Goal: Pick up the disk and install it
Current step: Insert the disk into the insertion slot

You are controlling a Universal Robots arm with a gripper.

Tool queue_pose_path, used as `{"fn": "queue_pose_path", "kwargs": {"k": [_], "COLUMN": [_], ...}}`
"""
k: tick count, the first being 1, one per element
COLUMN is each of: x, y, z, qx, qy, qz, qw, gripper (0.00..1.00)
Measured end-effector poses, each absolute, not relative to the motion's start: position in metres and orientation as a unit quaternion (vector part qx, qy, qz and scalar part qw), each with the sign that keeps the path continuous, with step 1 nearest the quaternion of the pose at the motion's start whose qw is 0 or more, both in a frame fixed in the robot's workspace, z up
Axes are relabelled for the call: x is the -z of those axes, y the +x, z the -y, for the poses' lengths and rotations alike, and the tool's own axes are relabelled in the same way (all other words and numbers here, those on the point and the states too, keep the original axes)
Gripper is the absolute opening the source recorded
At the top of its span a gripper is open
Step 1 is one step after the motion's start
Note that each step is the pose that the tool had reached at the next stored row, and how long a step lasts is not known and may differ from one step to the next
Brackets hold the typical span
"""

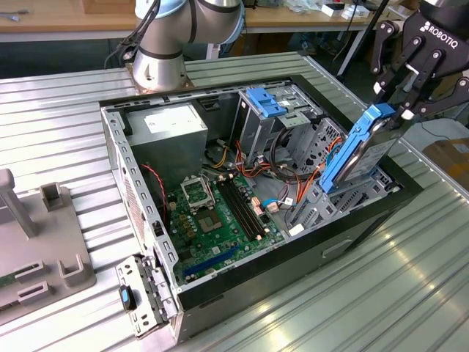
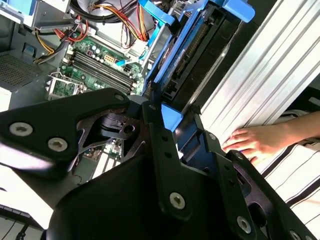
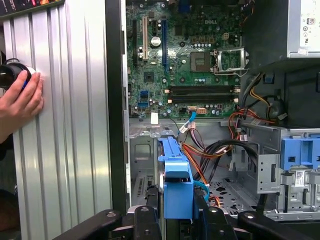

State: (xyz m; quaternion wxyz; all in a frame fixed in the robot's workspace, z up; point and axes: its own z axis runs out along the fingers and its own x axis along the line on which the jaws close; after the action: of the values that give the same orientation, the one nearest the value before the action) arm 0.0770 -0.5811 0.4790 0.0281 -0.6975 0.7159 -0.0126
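**Disk up and over the bay, not seated yet**

The pick-up is done. The disk (image 1: 361, 150) is off the tabletop (image 1: 352, 293) and stands on edge, tilted, at the side of the open computer case (image 1: 135, 183) on the exterior view's right. Its blue carrier frame runs up the edge facing us.

The lower end is down at the mouth of the metal drive cage (image 1: 311, 209). The upper end rises well clear of the case rim. Whether the bottom corner touches the cage, I cannot tell. By my reading the install is under way but unfinished: the drive is not lying flat in its slot.

Now the end effector (image 1: 399, 103). Its black fingers are closed tight on the disk's upper end, with the blue frame pinched between them. The first wrist view shows the frame running out from that clamp toward the cage.

Deeper in the case, the motherboard (image 1: 220, 220) lies exposed, and the fixed blue bracket (image 1: 265, 101) sits on the far cage, well apart from the action. A person's hand (image 3: 20, 100) rests flat on the ribbed tabletop beside the case.
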Motion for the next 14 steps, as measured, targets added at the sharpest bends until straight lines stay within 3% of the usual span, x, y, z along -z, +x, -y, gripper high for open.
{"fn": "queue_pose_path", "kwargs": {"k": [14], "x": [-0.544], "y": [0.077], "z": [0.581], "qx": [0.015], "qy": [-0.697], "qz": [-0.716], "qw": [0.03], "gripper": [0.36]}}
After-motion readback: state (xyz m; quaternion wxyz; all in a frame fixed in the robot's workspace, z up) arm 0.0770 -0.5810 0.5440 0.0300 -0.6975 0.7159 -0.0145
